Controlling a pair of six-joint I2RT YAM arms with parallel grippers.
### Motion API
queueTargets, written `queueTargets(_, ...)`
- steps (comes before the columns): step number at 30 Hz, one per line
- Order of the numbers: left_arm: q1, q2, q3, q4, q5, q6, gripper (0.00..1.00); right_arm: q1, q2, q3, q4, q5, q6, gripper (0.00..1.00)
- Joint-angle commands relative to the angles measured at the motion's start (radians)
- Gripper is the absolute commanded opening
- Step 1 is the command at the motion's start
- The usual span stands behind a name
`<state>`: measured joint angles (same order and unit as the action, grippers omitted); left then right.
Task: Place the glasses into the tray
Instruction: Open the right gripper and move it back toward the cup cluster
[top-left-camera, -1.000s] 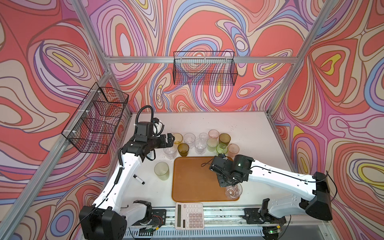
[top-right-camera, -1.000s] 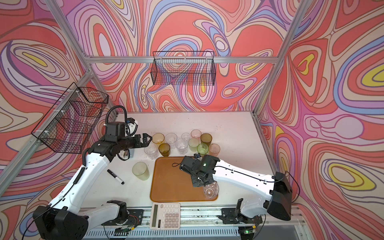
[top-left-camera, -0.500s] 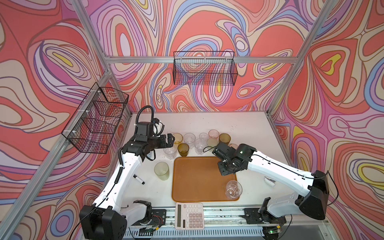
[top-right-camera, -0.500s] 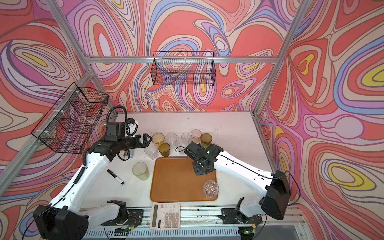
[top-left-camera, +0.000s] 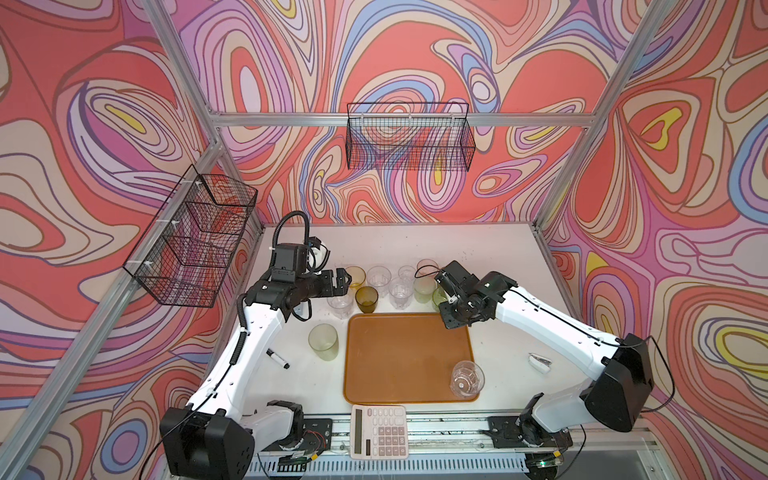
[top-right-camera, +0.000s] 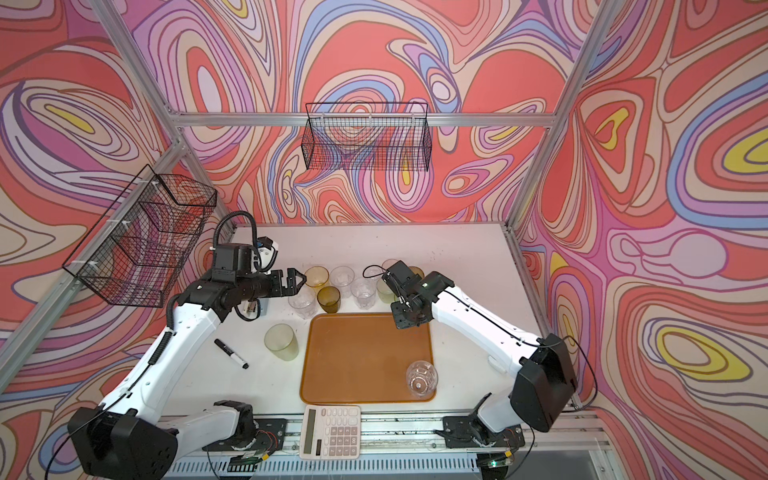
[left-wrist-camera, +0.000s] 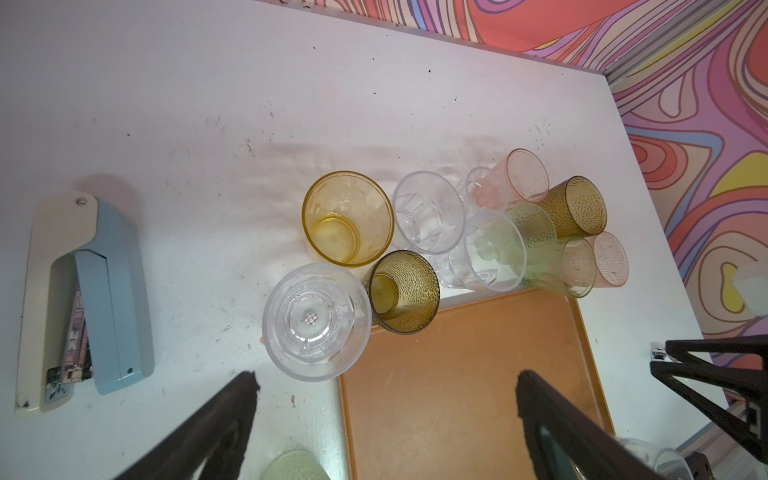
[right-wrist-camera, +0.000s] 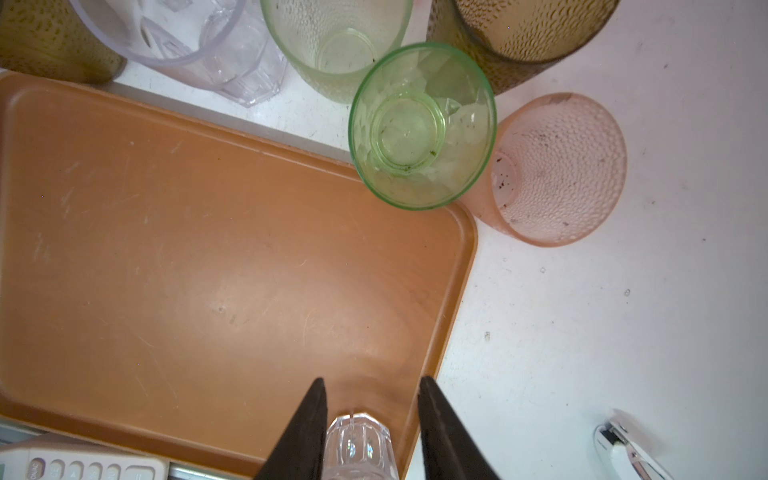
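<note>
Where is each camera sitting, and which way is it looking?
Top views: high over the front of the table, looking down and toward the back, showing the left arm, right arm, tray and glasses.
Left wrist: on the left arm, looking down past the open left gripper at the glasses and a stapler.
Right wrist: on the right arm, looking down past the right gripper at the tray's corner and a green glass.
Shared: all views show the tray; both wrist views show the green glass.

Swirled pink-orange walls (top-left-camera: 415, 50) enclose a white table (top-left-camera: 469, 249).
</note>
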<state>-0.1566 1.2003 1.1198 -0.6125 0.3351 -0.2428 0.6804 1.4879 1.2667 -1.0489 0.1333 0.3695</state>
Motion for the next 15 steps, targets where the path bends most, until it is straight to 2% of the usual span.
queueTargets(1,0.000,0.010,0.039,-0.055,0.065,0.049,1.00,-0.020,0.040,0.029,0.045,-0.029,-0.054,0.39)
queueTargets(7,-0.017,0.014,0.033,-0.050,0.156,0.062,0.99,-0.045,0.105,0.069,0.071,-0.034,-0.105,0.39)
queueTargets(15,-0.026,0.015,0.023,-0.045,0.170,0.067,0.99,-0.064,0.207,0.127,0.117,-0.044,-0.148,0.38)
